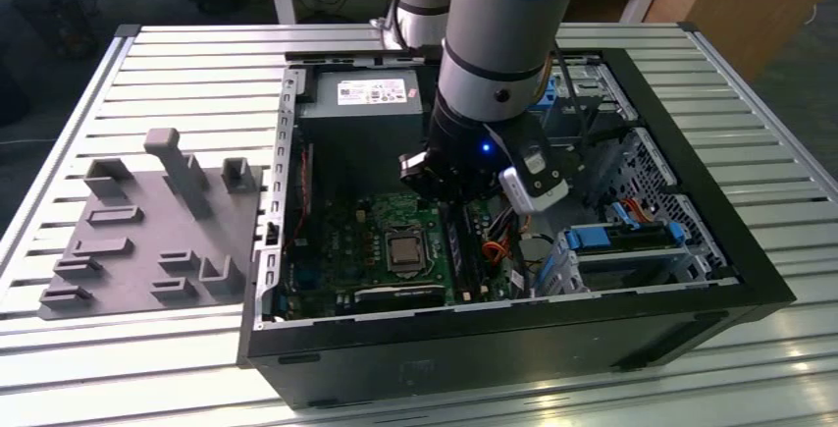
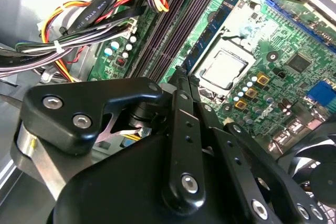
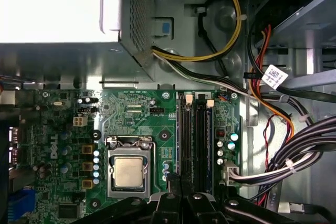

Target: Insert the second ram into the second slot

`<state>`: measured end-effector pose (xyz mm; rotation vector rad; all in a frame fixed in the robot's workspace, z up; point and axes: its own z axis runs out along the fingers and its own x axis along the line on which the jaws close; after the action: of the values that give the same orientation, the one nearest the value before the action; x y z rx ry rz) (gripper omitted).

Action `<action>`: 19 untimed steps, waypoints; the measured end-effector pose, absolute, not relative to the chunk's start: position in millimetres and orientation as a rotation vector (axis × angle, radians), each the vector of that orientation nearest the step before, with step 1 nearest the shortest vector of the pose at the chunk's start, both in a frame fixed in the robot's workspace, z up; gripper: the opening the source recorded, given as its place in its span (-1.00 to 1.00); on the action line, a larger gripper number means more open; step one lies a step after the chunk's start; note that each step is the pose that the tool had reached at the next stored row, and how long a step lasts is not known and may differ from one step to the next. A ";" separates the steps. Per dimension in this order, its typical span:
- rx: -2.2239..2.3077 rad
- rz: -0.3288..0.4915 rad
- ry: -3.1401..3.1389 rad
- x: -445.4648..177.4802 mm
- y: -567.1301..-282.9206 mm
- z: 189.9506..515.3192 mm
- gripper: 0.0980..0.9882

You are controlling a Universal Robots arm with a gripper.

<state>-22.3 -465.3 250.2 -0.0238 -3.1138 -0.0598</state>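
My gripper (image 1: 456, 196) reaches down into the open computer case (image 1: 733, 280), over the memory slots (image 3: 202, 135) on the green motherboard (image 3: 136, 116). In the second wrist view its black fingers (image 2: 181, 93) meet at the tips, gripper (image 2: 179, 74) shut on the second ram (image 2: 212, 32). This thin blue stick stands on edge and runs away from the fingertips along the slot row closest to the processor socket (image 2: 223, 69). In the first wrist view the gripper (image 3: 177, 181) sits about midway along that slot. How deep the stick sits in the slot is hidden.
A power supply (image 1: 367, 93) fills the case's far end. Thick cable bundles (image 2: 94, 19) hang beside the slots, and drive bays with blue latches (image 1: 629, 236) stand at the exterior view's right. A grey holder fixture (image 1: 144, 231) lies on the slatted table (image 1: 196, 64).
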 end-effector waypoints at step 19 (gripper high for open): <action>-0.025 -0.061 -3.112 -20.2 -465.2 241.5 -0.96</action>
<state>-20.2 -465.2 241.5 -0.0246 -3.1123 -0.0611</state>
